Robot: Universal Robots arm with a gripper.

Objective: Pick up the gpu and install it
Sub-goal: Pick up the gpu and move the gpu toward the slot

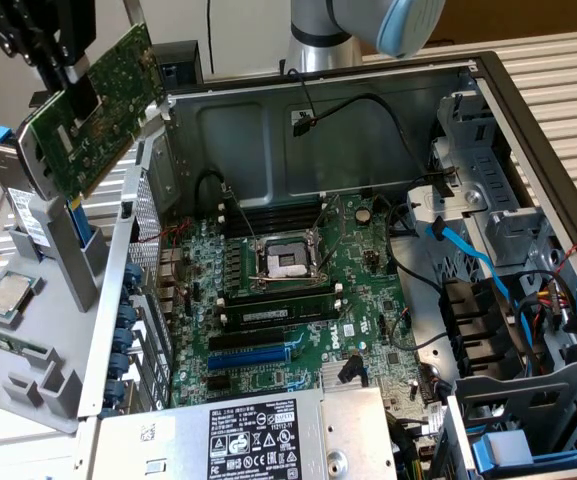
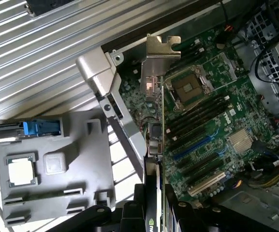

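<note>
The gpu [image 1: 93, 110], a green circuit-board card, hangs tilted in the air at the exterior view's upper left. It is outside the open computer case and above the grey parts holder [image 1: 28, 370]. My gripper [image 1: 63, 62] is shut on the card's upper part. In the wrist view the gpu [image 2: 162, 125] appears edge-on with its silver bracket [image 2: 157, 55] at the far end, held between my black fingers [image 2: 140, 209]. Beyond it lies the large green motherboard [image 2: 216, 121] with its blue slot [image 2: 193, 147]. In the exterior view the motherboard [image 1: 298, 320] and blue slot [image 1: 249, 356] lie low in the case.
The CPU socket [image 1: 288, 262] sits mid-board with RAM sticks [image 1: 273, 312] below it. A power supply [image 1: 258, 435] fills the near side. Drive cages and blue cables [image 1: 468, 260] crowd the exterior view's right. A loose processor [image 1: 8, 295] rests on the grey holder.
</note>
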